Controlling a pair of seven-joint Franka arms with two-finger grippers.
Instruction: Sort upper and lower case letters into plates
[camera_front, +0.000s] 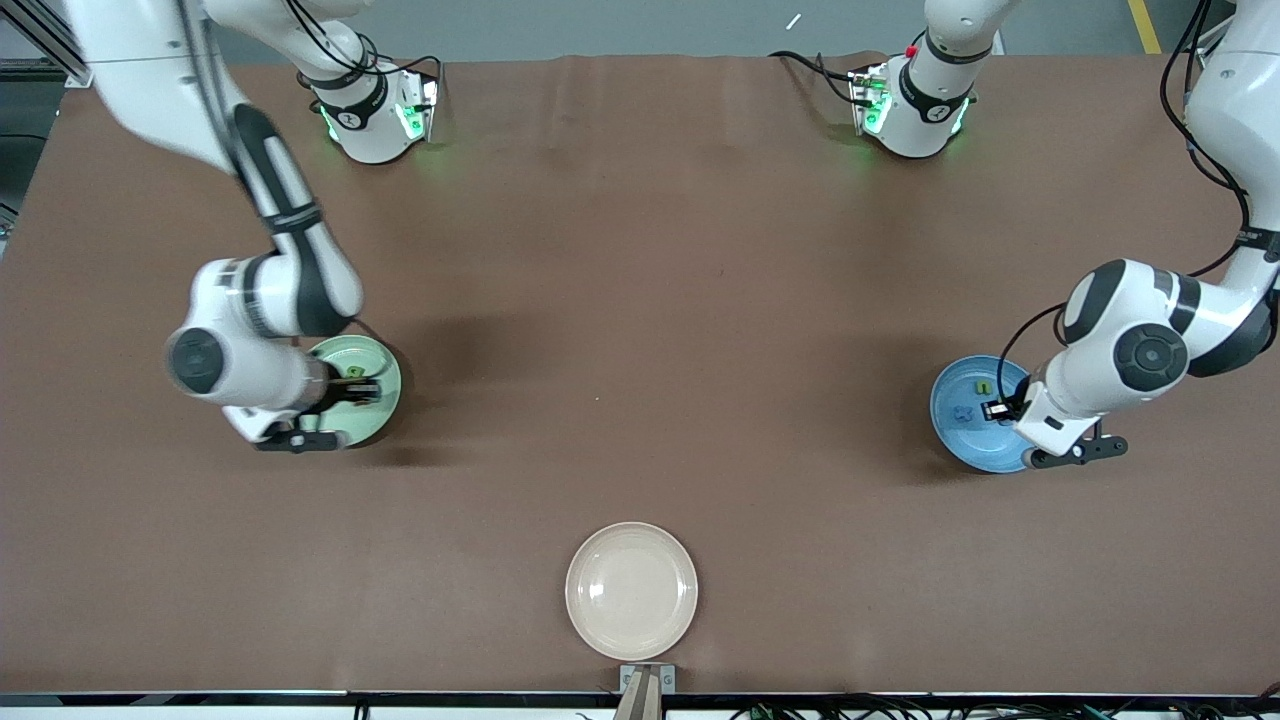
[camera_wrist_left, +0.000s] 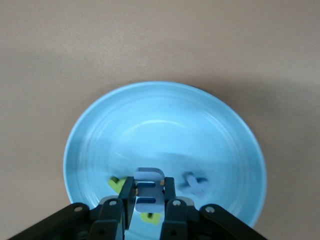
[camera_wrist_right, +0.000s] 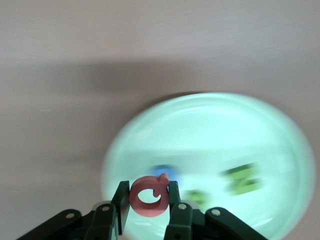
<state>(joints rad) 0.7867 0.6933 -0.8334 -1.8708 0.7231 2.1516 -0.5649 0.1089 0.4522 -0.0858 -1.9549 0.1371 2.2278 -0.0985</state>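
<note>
My right gripper (camera_front: 362, 390) is over the pale mint green plate (camera_front: 385, 410) and is shut on the red Q (camera_wrist_right: 149, 197). In the right wrist view the mint plate (camera_wrist_right: 260, 125) holds a blue letter (camera_wrist_right: 162, 171), a green N (camera_wrist_right: 243, 180) and another green letter (camera_wrist_right: 197, 196). My left gripper (camera_front: 997, 408) is over the blue plate (camera_front: 962, 440) and is shut on a small blue letter (camera_wrist_left: 148, 189). In the left wrist view the blue plate (camera_wrist_left: 165, 115) holds a blue letter (camera_wrist_left: 194, 185) and two green letters (camera_wrist_left: 116, 184), partly hidden by the fingers.
A cream-beige plate (camera_front: 631, 590) with nothing on it lies near the table's front edge, nearest the front camera. The two arm bases stand along the farthest edge. Brown cloth covers the table.
</note>
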